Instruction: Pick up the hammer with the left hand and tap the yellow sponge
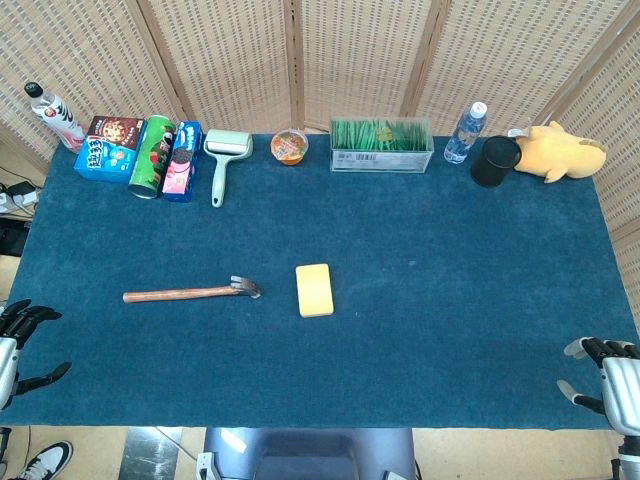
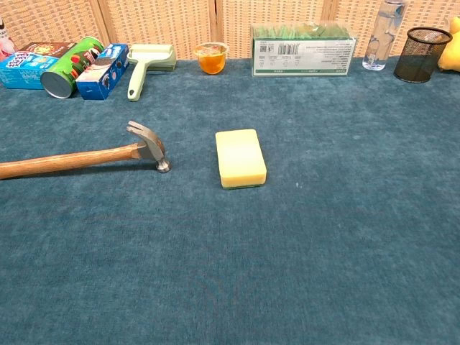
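Nothing of the task is done yet. The left hand [image 1: 18, 345] waits at the table's near left edge, fingers spread wide and holding nothing. The hammer [image 1: 190, 292] lies flat ahead of it and to its right, untouched, handle end nearest the hand and head pointing on toward the sponge [image 1: 314, 290], which sits just past the head, apart from it. Far off at the near right edge, the right hand [image 1: 606, 378] is likewise empty, fingers apart. Reaching, gripping the handle, lifting and tapping all remain.
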Available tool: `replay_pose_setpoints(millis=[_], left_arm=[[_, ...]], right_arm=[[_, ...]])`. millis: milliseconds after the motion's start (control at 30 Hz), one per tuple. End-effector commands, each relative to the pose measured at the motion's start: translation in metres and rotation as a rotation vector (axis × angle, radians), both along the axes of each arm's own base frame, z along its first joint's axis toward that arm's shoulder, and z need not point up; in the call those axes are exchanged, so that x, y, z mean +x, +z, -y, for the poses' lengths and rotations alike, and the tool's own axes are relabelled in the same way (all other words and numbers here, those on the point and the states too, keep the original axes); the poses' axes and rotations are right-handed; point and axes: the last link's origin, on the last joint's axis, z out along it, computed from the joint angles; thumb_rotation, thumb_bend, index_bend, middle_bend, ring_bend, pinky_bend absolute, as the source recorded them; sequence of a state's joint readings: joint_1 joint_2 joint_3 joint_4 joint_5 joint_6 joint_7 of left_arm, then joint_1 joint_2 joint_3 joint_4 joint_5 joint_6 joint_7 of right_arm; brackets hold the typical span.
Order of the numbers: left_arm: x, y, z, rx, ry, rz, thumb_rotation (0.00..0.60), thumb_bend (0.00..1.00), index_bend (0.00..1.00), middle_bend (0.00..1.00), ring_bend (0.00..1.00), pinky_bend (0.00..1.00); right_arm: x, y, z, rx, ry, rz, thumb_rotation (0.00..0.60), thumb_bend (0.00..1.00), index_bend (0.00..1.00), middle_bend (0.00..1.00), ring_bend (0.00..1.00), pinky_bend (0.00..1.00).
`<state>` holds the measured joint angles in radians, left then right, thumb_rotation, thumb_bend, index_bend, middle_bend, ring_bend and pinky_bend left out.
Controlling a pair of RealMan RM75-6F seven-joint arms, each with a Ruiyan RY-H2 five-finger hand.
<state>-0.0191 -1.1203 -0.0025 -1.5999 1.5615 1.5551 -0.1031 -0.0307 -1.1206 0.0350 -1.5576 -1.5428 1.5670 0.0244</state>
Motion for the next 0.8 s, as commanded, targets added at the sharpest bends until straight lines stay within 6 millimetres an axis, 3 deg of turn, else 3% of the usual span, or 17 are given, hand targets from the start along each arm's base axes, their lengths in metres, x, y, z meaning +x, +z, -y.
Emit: replay_pose_setpoints(millis=[33, 500, 800], left_arm=[[-0.001, -0.001, -0.001, -0.003, 0.004, 0.001, 0.6, 0.09, 0.29, 0.27, 0.13, 0.22], [0.005, 0.011, -0.01, -0.007, -0.007, -0.038, 0.6, 0.09, 0.29, 0.27, 0.13, 0.22], [0.024, 0.006, -0.046, -0.155, -0.038, -0.12, 0.6, 0.14, 0.29, 0.27, 0.13, 0.22]], right_arm=[[0.0, -0.001, 0.001, 0.002, -0.003, 0.001, 0.6, 0.1, 0.45, 0.49, 0.46, 0.33], [0.0, 0.002, -0.003, -0.008, -0.006, 0.006, 0.6, 0.1, 0.45, 0.49, 0.46, 0.33], [-0.006, 0.006, -0.01, -0.028, -0.014, 0.026, 0.6, 0.1, 0.45, 0.49, 0.46, 0.34]])
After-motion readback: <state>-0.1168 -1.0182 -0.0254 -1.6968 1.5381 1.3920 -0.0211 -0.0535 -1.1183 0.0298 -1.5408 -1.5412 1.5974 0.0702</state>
